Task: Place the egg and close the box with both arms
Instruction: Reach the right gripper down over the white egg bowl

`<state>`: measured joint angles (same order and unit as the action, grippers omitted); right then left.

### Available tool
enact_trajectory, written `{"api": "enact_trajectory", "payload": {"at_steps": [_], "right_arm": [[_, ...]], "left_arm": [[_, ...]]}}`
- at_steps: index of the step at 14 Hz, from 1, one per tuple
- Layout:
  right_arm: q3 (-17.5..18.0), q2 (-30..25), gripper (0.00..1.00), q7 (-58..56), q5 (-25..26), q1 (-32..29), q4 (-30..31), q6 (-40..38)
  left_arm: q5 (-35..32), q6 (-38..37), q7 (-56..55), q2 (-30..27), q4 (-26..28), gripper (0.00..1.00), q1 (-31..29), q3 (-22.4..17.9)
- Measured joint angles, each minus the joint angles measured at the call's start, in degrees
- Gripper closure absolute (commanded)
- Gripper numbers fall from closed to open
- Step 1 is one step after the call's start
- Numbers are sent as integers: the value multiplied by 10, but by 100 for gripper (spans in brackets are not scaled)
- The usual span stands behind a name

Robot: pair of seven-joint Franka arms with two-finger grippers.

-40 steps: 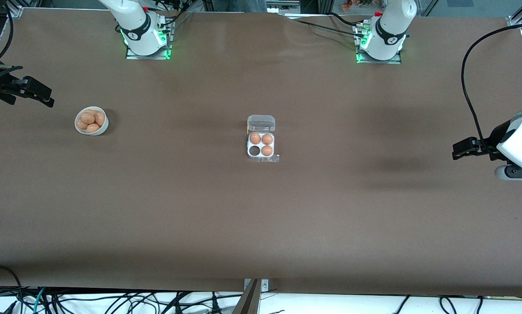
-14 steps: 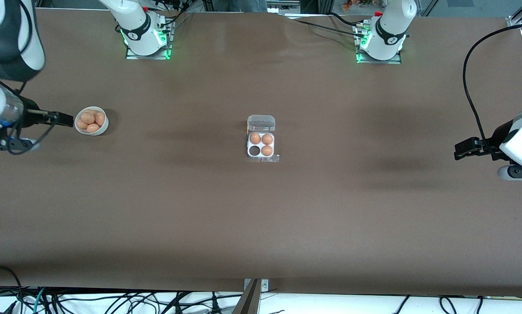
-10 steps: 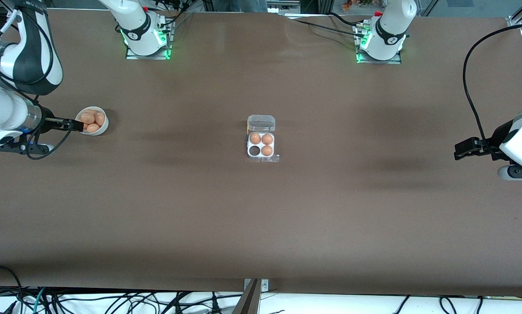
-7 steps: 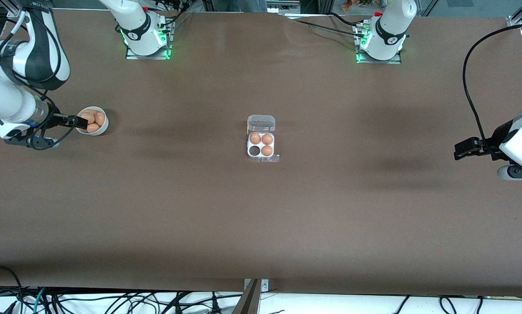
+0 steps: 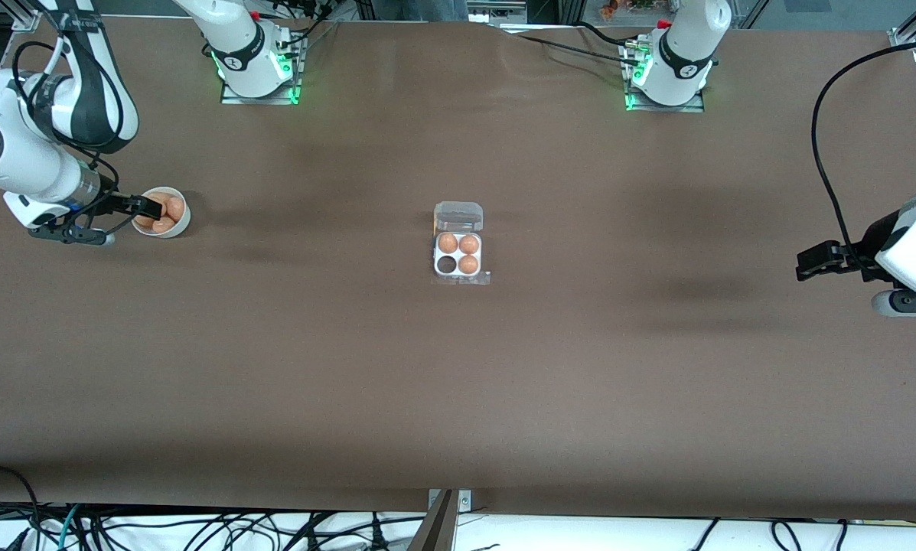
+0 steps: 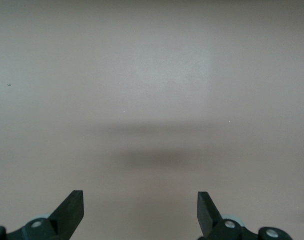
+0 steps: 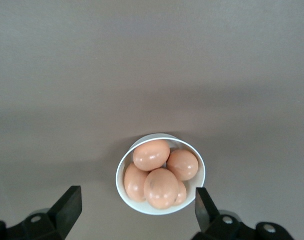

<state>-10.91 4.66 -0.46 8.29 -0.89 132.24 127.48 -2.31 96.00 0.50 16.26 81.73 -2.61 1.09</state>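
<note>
Right hand (image 5: pixel 150 207) is hovering over the white bowl (image 5: pixel 180 223) of brown eggs (image 7: pixel 157 175) down at the right arm's end of the bench (image 5: pixel 458 383), fingers spread wide and nothing between them. From my right wrist feed I can see the bowl off-centre between both fingertips (image 7: pixel 69 202), with room on the left but the right fingertip overlapping its rim in view, four or five eggs piled inside, no contact with any of them.

Left hand (image 5: pixel 810 264) is parked over bare bench at the left arm's end, well apart from everything, also spread wide and not holding anything. That arm is just waiting. Its wrist feed shows only brown surface and a soft shadow.

Room-wise I've got loads. Bowl and box are well apart, with only flat brown bench between them, and a big open stretch runs toward the front camera. The bowl sits near the bench's end edge, so less margin there.

The box (image 5: pixel 458 256) sits around the middle of the bench, about midway between the two arm bases (image 5: pixel 255 69). Small square clear-plastic carton, whitish tray, see-through lid (image 5: pixel 458 216) hinged open and lying flat on the side toward the bases. Three cells hold brown eggs; the fourth cell (image 5: pixel 447 265), on the camera side toward the right arm's end, is dark and unfilled.
</note>
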Motion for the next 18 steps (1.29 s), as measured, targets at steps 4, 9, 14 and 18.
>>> {"api": "enact_trajectory", "payload": {"at_steps": [4, 9, 14, 18], "right_arm": [[-7, 46, 0, 0, 0, 0, 1, 29], [-14, 64, 0, -3, 1, 0, 3, 25], [-41, 64, 0, -36, 3, 0, 13, 24], [-42, 63, 4, -39, 3, 0, 28, 24]], "left_arm": [[0, 0, 0, 0, 0, 0, 0, 0], [0, 0, 0, 0, 0, 0, 0, 0], [0, 0, 0, -1, -1, 0, 1, 1], [0, 0, 0, -1, -3, 0, 1, 1]]}}
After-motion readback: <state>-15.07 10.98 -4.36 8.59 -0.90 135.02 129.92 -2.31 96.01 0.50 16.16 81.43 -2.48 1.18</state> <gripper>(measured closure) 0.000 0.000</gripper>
